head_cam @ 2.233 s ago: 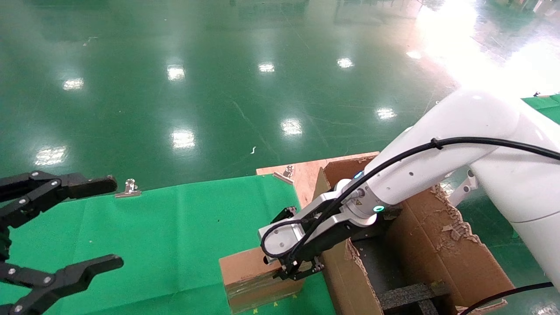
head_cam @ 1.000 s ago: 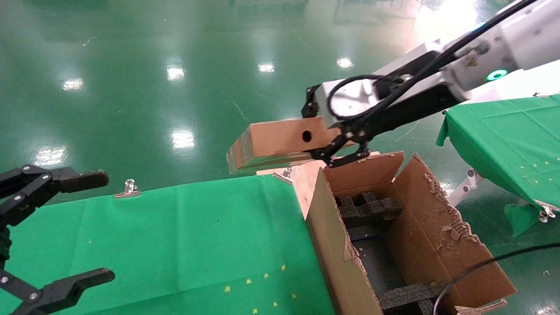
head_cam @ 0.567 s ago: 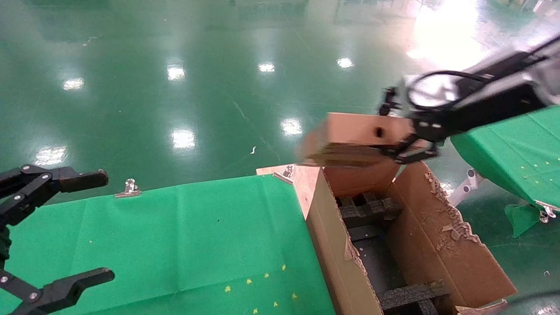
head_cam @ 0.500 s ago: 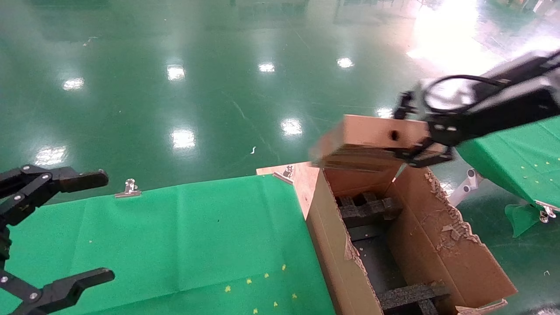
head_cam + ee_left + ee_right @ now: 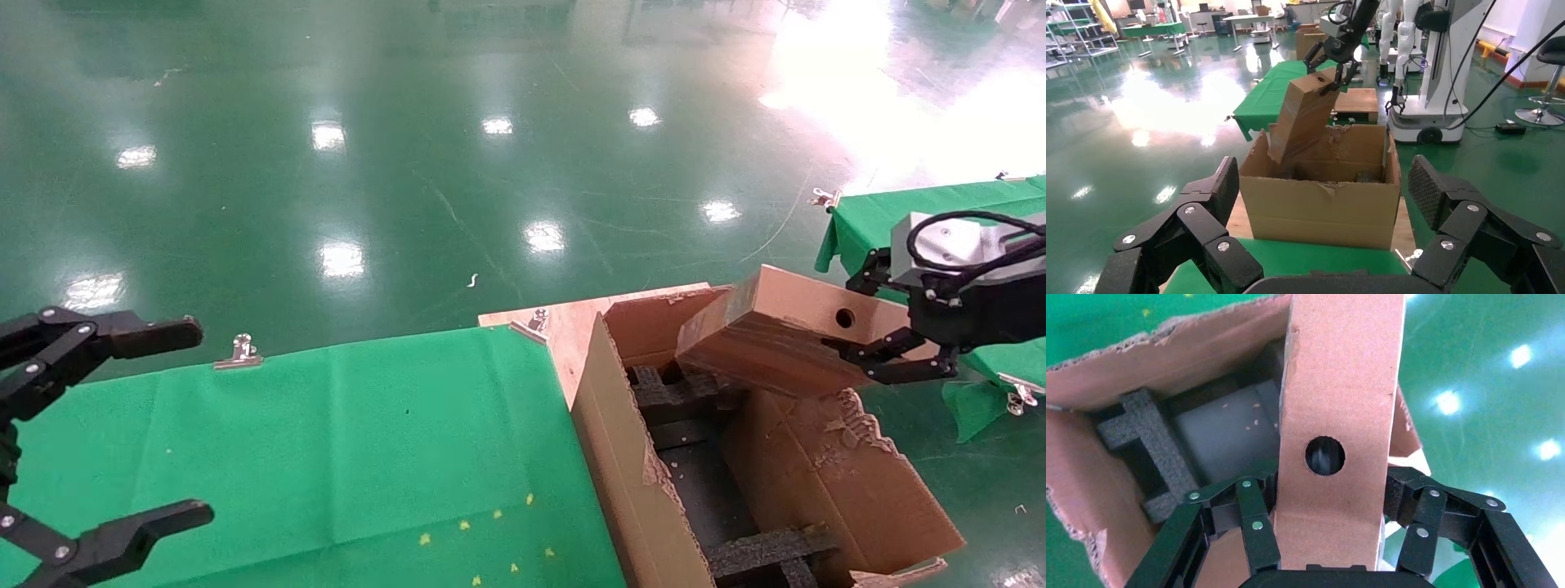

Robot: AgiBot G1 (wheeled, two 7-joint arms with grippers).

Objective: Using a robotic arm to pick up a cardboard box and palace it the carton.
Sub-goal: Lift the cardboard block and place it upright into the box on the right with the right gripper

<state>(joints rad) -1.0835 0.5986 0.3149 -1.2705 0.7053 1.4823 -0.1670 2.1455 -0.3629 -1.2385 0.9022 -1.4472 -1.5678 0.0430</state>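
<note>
My right gripper (image 5: 854,318) is shut on the small brown cardboard box (image 5: 768,335), gripping the end with the round hole. The box is tilted, its lower end dipping into the far part of the large torn carton (image 5: 629,490). In the right wrist view the fingers (image 5: 1257,520) clamp both sides of the box (image 5: 1340,386) above the carton's black foam inserts (image 5: 1150,447). The left wrist view shows the box (image 5: 1306,116) leaning into the carton (image 5: 1321,208). My left gripper (image 5: 176,425) is open and empty at the far left over the green table.
A green-clothed table (image 5: 327,441) with metal clips (image 5: 239,351) sits left of the carton. A wooden board (image 5: 564,322) lies behind the carton's corner. A second green table (image 5: 940,204) stands at the right. Other robots (image 5: 1438,61) stand beyond the carton.
My right gripper lifted the box off the green table, carried it right over the carton, and has now lowered it so one end tips into the opening. The left arm stayed put.
</note>
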